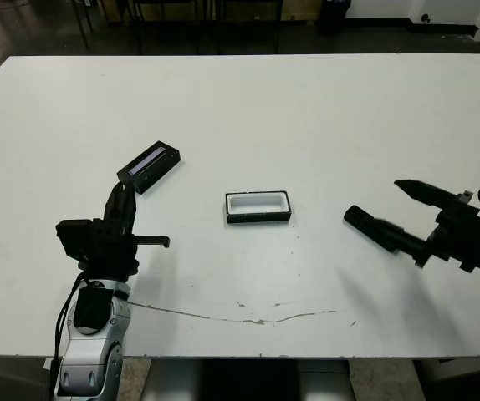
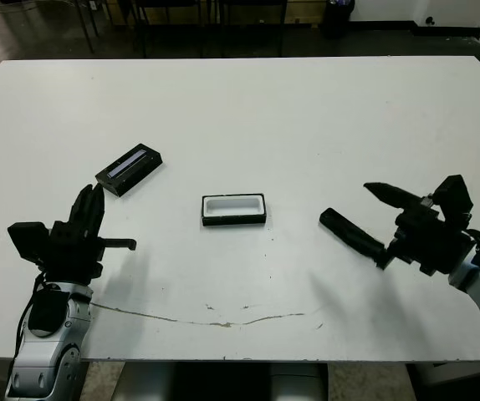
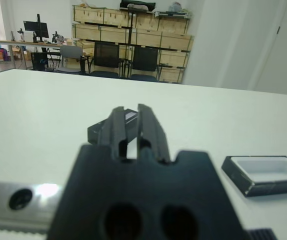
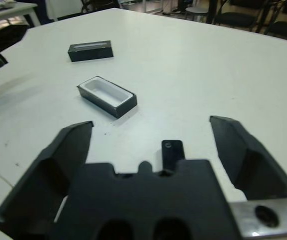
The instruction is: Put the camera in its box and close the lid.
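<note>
1. The box (image 1: 258, 206) is sitting open near the middle of the white tabletop (image 1: 307, 117), white lining showing and nothing lying in it.
2. The lid (image 1: 149, 166) is lying stripe-up on the tabletop, apart from the box, toward the left edge and a little farther from the robot, turned at a slant.
3. The camera (image 4: 172, 154) is showing in the right wrist view, as a small dark oblong lying flat on the tabletop between the right arm's two fingers, close to the black body; the head views are showing it too.
4. The right gripper (image 1: 389, 210) is hovering toward the right edge of the tabletop, well apart from the box, its jaws standing wide apart and gripping nothing.
5. The left gripper (image 1: 123, 207) is hanging near the front-left corner of the tabletop, just short of the lid, its jaws standing together with only a thin slit between them and holding nothing.
</note>
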Robot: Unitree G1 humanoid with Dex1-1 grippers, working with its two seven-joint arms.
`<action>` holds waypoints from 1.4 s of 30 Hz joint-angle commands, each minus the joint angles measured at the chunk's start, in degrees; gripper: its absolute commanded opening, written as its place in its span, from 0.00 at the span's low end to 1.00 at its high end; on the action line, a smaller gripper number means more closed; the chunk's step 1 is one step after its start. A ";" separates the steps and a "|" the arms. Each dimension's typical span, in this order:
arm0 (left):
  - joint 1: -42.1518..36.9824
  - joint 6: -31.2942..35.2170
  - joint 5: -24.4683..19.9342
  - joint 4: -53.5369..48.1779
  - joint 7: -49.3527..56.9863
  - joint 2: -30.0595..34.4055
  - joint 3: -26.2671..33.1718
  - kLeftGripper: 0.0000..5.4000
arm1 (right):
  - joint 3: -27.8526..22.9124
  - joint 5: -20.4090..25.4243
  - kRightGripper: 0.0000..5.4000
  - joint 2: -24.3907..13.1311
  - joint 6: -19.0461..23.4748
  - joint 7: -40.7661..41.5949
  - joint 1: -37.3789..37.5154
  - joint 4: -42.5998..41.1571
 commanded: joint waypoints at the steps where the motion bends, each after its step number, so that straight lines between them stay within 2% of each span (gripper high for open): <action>1: 0.97 0.55 0.42 0.58 -0.22 0.72 0.29 0.00 | 0.91 0.05 1.00 -0.28 0.87 0.84 -0.29 1.47; 10: 1.32 0.67 0.49 0.73 -0.16 0.93 0.59 0.00 | 1.55 -1.90 1.00 0.64 -0.62 -0.41 0.17 4.35; 22: 1.60 0.61 0.47 0.56 -0.41 1.05 0.89 0.00 | 2.54 -5.37 1.00 1.13 -5.02 -1.42 0.10 7.83; 33: 1.89 0.24 1.00 0.52 -0.43 1.14 0.86 0.00 | 3.62 -7.44 1.00 1.10 -5.19 -1.50 -1.11 11.20; 42: 2.24 -0.19 1.00 0.46 -0.60 1.19 1.02 0.00 | 4.99 -9.41 1.00 0.92 -3.09 -2.44 -1.31 11.74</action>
